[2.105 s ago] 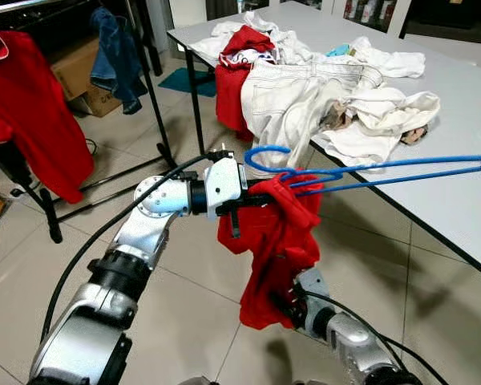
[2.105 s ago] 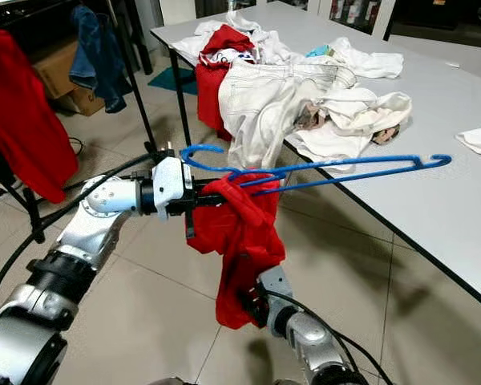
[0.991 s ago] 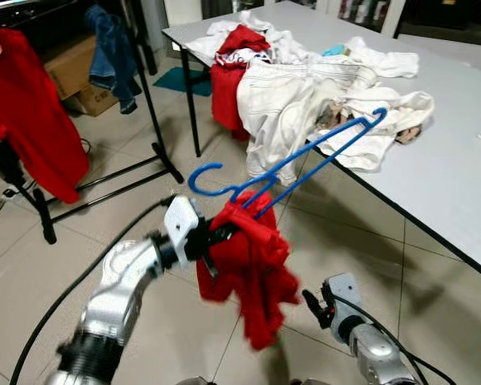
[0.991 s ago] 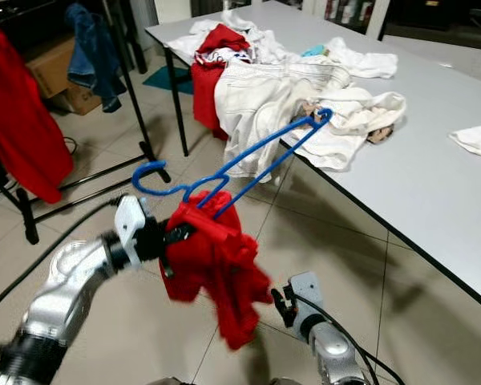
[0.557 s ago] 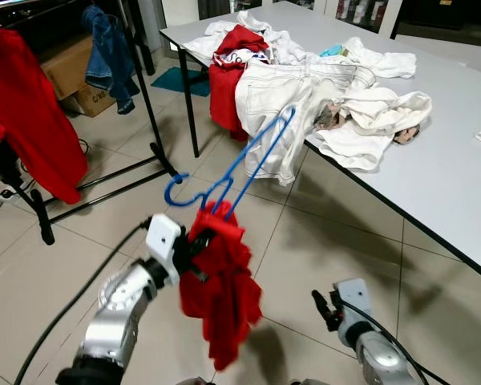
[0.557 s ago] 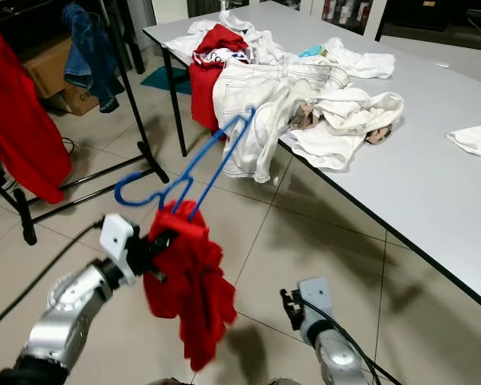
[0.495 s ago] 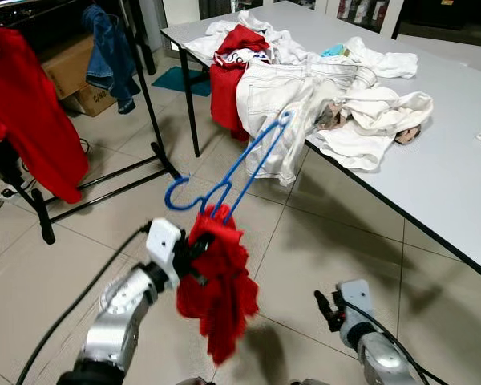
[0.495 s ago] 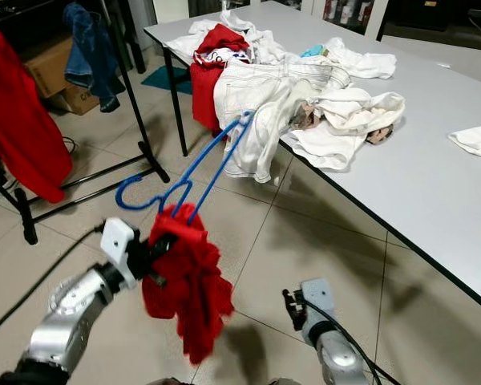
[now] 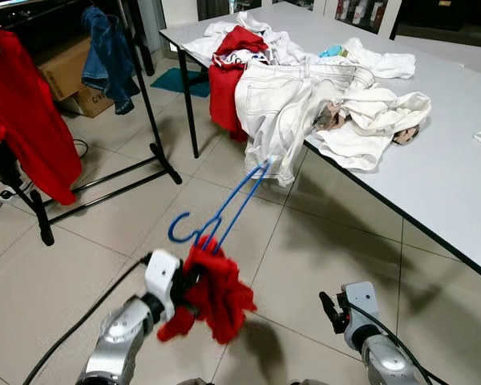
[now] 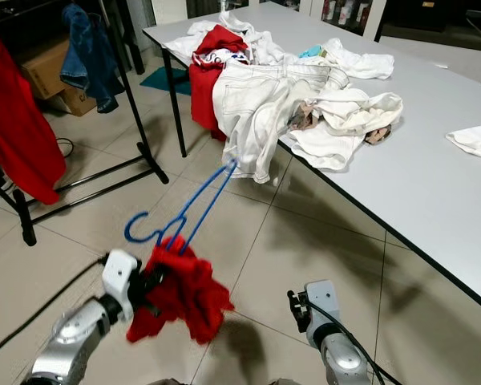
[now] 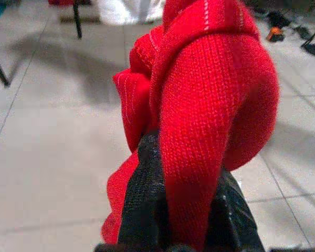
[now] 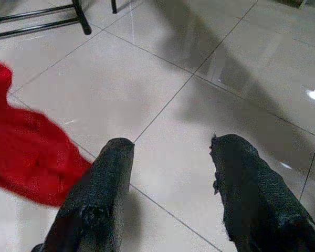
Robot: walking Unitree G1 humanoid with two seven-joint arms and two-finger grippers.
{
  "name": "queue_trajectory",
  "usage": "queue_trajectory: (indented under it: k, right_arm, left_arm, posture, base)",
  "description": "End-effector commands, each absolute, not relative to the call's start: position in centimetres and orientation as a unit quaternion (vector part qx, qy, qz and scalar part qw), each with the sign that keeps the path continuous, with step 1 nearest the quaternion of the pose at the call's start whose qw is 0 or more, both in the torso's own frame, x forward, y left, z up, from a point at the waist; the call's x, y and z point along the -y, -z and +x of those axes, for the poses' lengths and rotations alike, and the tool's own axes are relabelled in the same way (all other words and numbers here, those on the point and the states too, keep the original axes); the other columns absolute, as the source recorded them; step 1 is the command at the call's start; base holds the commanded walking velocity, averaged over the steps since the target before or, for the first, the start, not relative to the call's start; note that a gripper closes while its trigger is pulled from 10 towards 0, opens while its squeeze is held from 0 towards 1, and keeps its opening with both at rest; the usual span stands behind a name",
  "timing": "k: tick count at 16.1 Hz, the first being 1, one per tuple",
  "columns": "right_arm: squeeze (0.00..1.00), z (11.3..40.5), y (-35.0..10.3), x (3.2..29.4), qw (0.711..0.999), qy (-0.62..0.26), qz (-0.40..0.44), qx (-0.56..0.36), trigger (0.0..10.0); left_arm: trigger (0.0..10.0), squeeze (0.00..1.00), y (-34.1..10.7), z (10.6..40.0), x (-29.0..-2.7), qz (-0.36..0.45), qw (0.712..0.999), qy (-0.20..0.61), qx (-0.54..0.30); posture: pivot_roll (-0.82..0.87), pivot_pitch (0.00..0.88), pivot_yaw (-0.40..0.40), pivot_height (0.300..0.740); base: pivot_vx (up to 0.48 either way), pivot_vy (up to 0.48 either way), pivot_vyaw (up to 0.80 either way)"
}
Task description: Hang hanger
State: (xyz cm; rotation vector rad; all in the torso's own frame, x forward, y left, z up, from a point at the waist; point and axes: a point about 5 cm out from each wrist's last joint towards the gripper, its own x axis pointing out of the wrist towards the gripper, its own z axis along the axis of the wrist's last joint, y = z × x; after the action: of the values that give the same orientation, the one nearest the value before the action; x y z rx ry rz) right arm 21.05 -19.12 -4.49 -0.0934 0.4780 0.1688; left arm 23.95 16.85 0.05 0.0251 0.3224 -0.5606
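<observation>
Blue plastic hanger (image 9: 224, 210) with a bunched red knit garment (image 9: 214, 293) draped on it, held low over the tiled floor (image 9: 321, 241). Left pincer (image 11: 181, 210) clamped on the red fabric just under the hanger's neck; hook just above the pincer, long bar slanting up and away from it toward the grey counter (image 9: 457, 172). Right pincer (image 12: 170, 173) low, well apart from the hanger, fingers (image 12: 102, 178) spread with nothing between. Pile of white and red clothes (image 9: 305, 88) on the counter, beyond the hanger tip. Black clothes rack (image 9: 148, 120) with a hanging red shirt (image 9: 28, 112) far off beyond the left pincer.
</observation>
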Motion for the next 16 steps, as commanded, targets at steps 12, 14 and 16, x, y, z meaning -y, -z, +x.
queue_trajectory:
  k: [12,14,16]
  right_arm:
    - [0.0,19.2,5.4,18.9,0.948,-0.151,-0.103,-0.262,10.0]
    - [0.0,18.9,5.7,19.1,0.946,-0.149,-0.101,-0.27,10.0]
    - [0.0,18.7,5.8,19.2,0.944,-0.15,-0.102,-0.276,10.0]
  left_arm:
    - [10.0,0.0,2.8,23.7,-16.8,0.026,0.944,0.239,-0.228]
    - [10.0,0.0,2.8,23.8,-16.8,0.029,0.944,0.24,-0.227]
    - [10.0,0.0,2.9,23.8,-16.7,0.029,0.943,0.241,-0.226]
  posture:
    - [-0.09,0.0,0.021,0.74]
    - [-0.09,0.0,0.02,0.74]
    - [-0.09,0.0,0.02,0.74]
  base:
    - [0.0,0.0,0.0]
    - [0.0,0.0,0.0]
    - [0.0,0.0,0.0]
